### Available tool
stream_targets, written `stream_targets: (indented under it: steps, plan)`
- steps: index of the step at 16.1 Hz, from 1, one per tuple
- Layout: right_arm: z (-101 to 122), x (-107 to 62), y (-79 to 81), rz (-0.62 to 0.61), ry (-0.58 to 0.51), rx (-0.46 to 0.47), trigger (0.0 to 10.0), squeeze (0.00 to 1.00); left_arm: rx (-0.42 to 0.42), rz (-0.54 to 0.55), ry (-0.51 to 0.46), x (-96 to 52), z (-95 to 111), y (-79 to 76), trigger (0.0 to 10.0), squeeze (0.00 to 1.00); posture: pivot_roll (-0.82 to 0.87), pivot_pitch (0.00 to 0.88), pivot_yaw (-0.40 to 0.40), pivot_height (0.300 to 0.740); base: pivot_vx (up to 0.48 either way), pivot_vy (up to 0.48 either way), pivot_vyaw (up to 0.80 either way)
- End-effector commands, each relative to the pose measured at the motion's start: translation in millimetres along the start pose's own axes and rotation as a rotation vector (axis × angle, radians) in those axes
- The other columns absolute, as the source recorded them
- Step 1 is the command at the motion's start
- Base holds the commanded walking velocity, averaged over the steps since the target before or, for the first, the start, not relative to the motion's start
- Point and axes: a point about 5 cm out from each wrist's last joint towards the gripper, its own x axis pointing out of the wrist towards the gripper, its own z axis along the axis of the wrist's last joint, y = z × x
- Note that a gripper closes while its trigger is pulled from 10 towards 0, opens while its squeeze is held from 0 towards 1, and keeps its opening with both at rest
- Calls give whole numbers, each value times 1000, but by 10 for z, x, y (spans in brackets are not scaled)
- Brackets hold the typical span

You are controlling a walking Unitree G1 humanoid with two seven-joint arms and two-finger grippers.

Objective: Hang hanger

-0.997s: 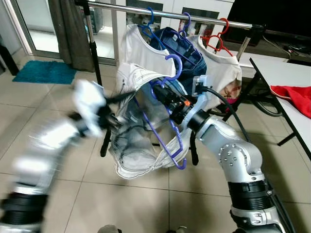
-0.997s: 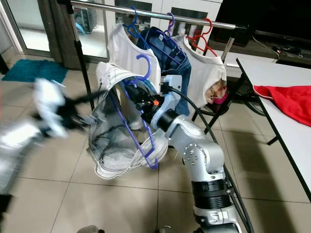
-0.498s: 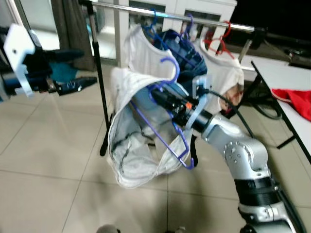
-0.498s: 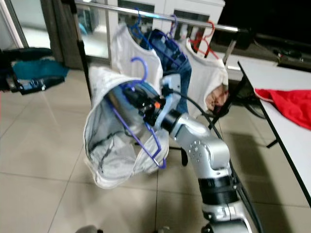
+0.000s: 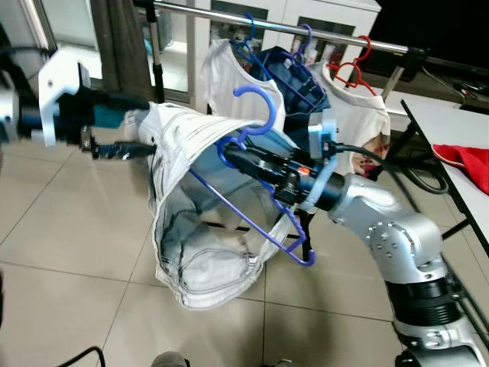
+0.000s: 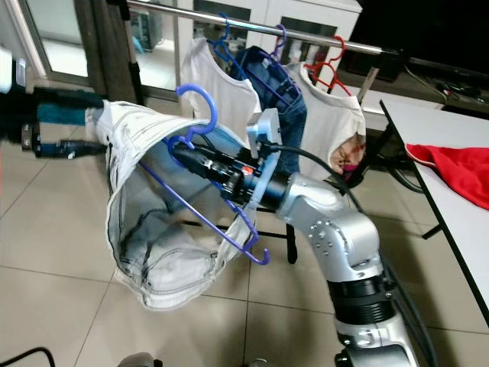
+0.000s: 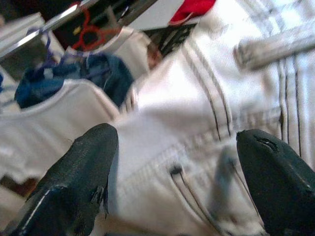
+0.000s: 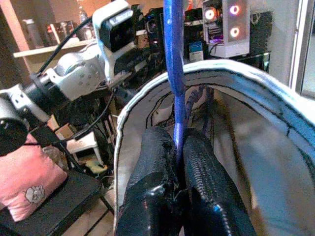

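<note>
Blue hanger [image 5: 252, 222] pinched in right end effector [image 5: 229, 155], carrying white jeans [image 5: 202, 264].

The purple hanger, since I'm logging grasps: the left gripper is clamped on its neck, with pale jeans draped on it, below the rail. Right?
Not quite. The right gripper is shut on the purple hanger, as the right wrist view shows; the left gripper is open at the pale jeans. The rail is above, as you said.

head stereo: down-forward, shared rack [image 5: 290, 29] | wrists: close on jeans [image 7: 206, 123]
</note>
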Motion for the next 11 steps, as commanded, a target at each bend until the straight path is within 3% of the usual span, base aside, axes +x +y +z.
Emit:
stream_targets:
  steps: [1, 4, 6, 9, 10, 11]
  plan:
    - [85, 21, 98, 74, -13, -39, 10000, 0, 21, -57, -66, 63, 189, 38, 10000, 0, 44, 0, -112, 740, 0, 0, 0]
    - [80, 9, 118, 99, 5, -50, 10000, 0, -18, -155, -90, 121, 304, 53, 10000, 0, 40, 0, -105, 740, 0, 0, 0]
    - [81, 9, 147, 127, 14, -57, 10000, 0, -43, -221, -10, 215, 181, -9, 10000, 0, 34, 0, -98, 740, 0, 0, 0]
    - [85, 0, 153, 134, 20, -62, 10000, 0, -155, -318, -5, 286, 89, -159, 10000, 0, 26, 0, -94, 740, 0, 0, 0]
    - [88, -8, 157, 138, 24, -64, 10000, 0, -152, -348, 55, 313, -1, -220, 4353, 0, 26, 0, -96, 740, 0, 0, 0]
    - [91, -12, 169, 149, 28, -66, 10000, 0, -137, -372, 103, 335, -69, -263, 0, 0, 25, 0, -97, 740, 0, 0, 0]
